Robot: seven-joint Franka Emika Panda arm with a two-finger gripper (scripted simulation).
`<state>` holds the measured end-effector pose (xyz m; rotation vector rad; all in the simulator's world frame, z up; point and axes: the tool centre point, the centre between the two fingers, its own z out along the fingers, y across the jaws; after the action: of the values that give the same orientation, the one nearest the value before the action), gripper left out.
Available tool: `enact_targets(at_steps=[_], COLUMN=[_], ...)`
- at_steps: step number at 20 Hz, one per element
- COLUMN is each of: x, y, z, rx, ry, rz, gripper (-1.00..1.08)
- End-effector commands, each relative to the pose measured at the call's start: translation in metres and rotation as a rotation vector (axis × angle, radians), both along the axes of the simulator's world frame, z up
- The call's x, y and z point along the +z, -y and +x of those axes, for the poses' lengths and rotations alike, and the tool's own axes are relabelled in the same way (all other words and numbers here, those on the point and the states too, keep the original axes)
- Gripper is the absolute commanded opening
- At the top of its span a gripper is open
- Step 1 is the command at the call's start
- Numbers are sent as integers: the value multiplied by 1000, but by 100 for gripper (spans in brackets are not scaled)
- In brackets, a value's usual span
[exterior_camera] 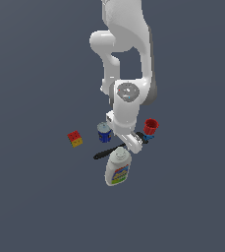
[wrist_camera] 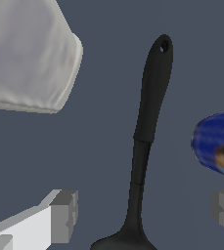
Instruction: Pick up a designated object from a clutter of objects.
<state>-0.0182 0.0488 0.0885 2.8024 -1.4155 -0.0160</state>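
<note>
Approach step: tool point(wrist_camera: 144, 210) spread wide and empty, low over the black spatula point(wrist_camera: 145, 141), which lies flat on the desk point(exterior_camera: 35, 206) between white bottle point(exterior_camera: 118, 168) and blue can point(exterior_camera: 104, 133); next, descend and pinch the slim neck.

The spatula point(wrist_camera: 150, 132) looks like matt black plastic, smooth along the handle, with only a faint sheen down one edge. The bottle point(exterior_camera: 118, 167) beside it has a smooth white body, plastic by the look, dully shaded rather than shiny, and carries a bright printed label of paper or film. The can point(exterior_camera: 104, 132) shows a deep blue glossy wall. The cup point(exterior_camera: 151, 126) is plain red and smooth. The cube point(exterior_camera: 75, 139) has flat, unshining red and yellow faces. The arm point(exterior_camera: 128, 103) has a smooth white shell with soft highlights; the end effector point(wrist_camera: 144, 211) has matt grey fingers point(wrist_camera: 64, 216). The counter point(exterior_camera: 30, 197) is even, matt slate blue.
</note>
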Motion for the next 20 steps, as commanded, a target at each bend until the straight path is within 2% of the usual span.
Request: enact_targets(at_steps=[1, 9, 20], x=[-7, -20, -35], y=[-2, -4, -5], z=[-2, -6, -7], rx=[-42, -111, -113], ry=[4, 9, 9], rz=[-1, -3, -3], gripper=[100, 100, 100])
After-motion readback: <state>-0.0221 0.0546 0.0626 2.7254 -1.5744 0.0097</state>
